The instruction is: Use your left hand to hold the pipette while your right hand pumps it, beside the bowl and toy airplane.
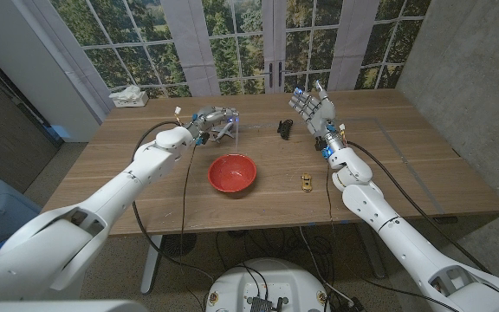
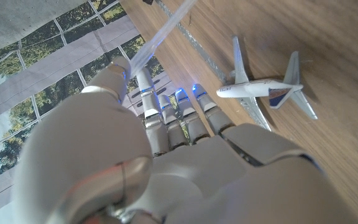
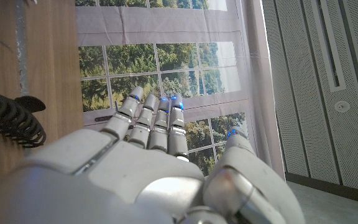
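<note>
At a wooden table (image 1: 405, 165) before tall windows, a two-armed robot works around a red bowl (image 1: 232, 173), the landmark at the table's middle. Its left hand (image 1: 208, 120), beyond the bowl toward the windows, pinches a clear pipette (image 2: 160, 34) between thumb and finger just beside a toy airplane (image 2: 263, 90). Its right hand (image 1: 312, 108), well to the bowl's far right, is raised with fingers spread and released, holding nothing, close to a small black object (image 1: 284, 129); a small tan object (image 1: 307, 182) lies just right of the bowl. To pump well, the right hand likely needs to travel across to the pipette's bulb while the left keeps the tube steady. The left wrist view reveals the pipette's thin translucent stem and the plane's markings, which the head view leaves too small to read; the head view alone gives the gap between the hands.
</note>
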